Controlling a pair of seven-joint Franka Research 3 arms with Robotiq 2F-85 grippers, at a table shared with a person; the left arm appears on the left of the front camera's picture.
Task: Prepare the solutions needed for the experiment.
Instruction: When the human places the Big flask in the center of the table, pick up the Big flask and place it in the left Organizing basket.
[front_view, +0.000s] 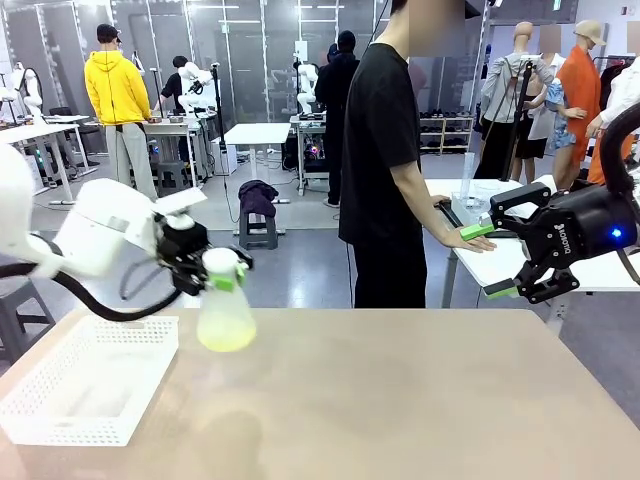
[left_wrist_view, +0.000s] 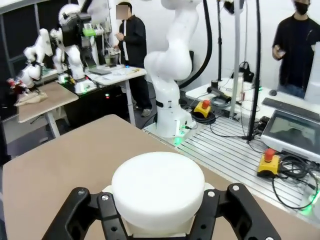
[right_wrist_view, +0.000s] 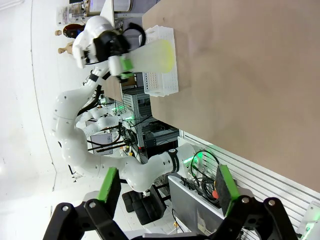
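Observation:
My left gripper (front_view: 222, 277) is shut on the neck of a translucent conical flask (front_view: 225, 310) with a white round stopper (left_wrist_view: 157, 185), held just above the tan table (front_view: 380, 400). The solutions show as a little pale yellow liquid (front_view: 227, 337) in the flask's bottom. In the right wrist view the flask (right_wrist_view: 152, 55) hangs from the left gripper (right_wrist_view: 122, 65) near the basket. My right gripper (front_view: 497, 261) hovers open with nothing in it at the right, above the table's edge, its green pads (right_wrist_view: 109, 185) wide apart.
A white mesh basket (front_view: 85, 385) sits at the table's left edge, beside the flask. A person in black (front_view: 385, 160) stands at the far side, one hand (front_view: 470, 240) on a side table. The table's middle and right are bare.

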